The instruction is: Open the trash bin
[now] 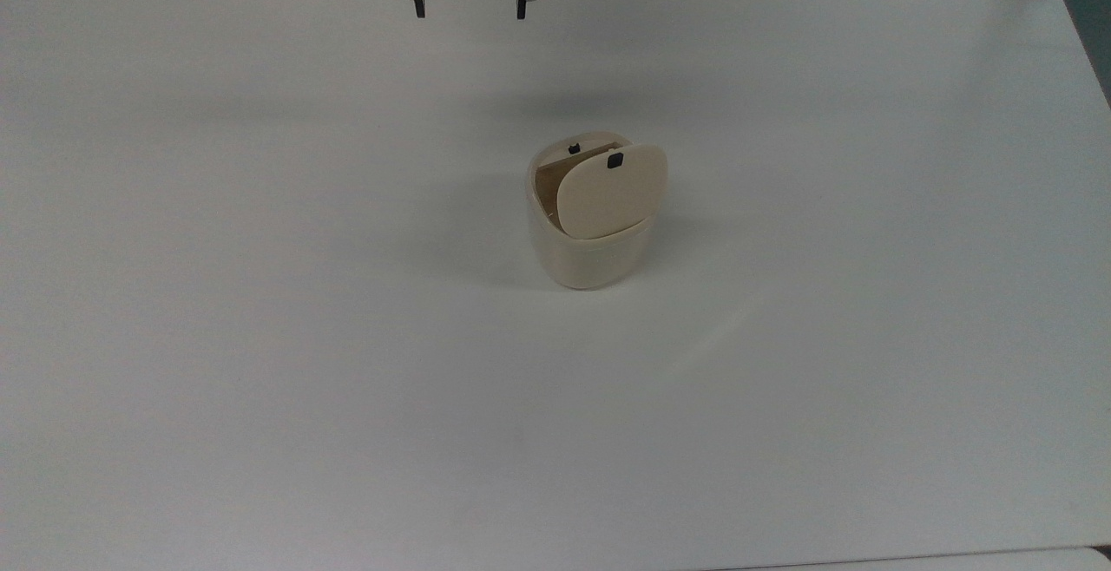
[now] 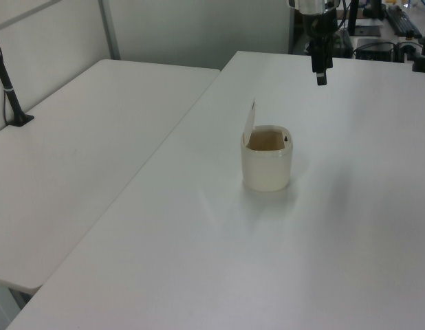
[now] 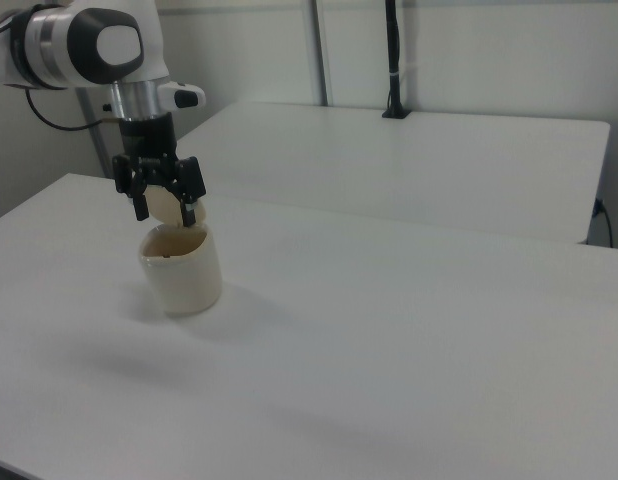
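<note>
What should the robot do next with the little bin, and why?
Probably just hold back and stop. The trash bin already has its lid standing up, so the inside shows in the left view. The tool hangs open, apart from the bin, near the far edge of the table. Nothing looks left to open.

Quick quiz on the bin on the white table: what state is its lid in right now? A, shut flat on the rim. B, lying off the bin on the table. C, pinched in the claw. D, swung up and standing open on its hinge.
D: the lid of the trash bin stands raised above the rim, its inside showing in the left view, while the claw hangs open, apart from it.
</note>
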Robot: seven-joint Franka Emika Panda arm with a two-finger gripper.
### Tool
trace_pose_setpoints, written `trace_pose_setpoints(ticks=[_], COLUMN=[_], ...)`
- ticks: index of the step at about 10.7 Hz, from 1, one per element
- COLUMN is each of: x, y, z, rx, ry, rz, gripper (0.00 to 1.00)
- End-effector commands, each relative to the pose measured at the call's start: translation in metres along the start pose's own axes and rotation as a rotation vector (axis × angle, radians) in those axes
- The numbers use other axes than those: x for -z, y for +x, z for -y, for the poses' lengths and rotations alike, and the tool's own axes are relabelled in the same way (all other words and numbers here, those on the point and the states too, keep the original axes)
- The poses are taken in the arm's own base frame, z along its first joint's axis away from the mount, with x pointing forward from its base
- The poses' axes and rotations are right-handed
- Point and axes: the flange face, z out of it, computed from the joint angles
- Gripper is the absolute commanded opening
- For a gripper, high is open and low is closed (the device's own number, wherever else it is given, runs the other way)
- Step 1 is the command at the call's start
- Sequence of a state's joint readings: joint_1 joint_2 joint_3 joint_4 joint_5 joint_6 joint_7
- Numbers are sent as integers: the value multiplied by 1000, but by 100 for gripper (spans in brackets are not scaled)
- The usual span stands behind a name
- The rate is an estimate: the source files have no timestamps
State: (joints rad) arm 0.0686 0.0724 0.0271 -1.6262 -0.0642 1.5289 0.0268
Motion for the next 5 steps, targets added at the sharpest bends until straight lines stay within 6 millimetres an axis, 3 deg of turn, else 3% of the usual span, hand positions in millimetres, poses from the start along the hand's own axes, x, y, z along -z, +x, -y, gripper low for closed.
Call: trace_pose_setpoints(ticks=[1, 5], x=[6, 3], y=[-9, -10], z=[-1, 0], rx=[-15, -15], ry=[-4, -5], rz=[13, 31], gripper=[100, 100])
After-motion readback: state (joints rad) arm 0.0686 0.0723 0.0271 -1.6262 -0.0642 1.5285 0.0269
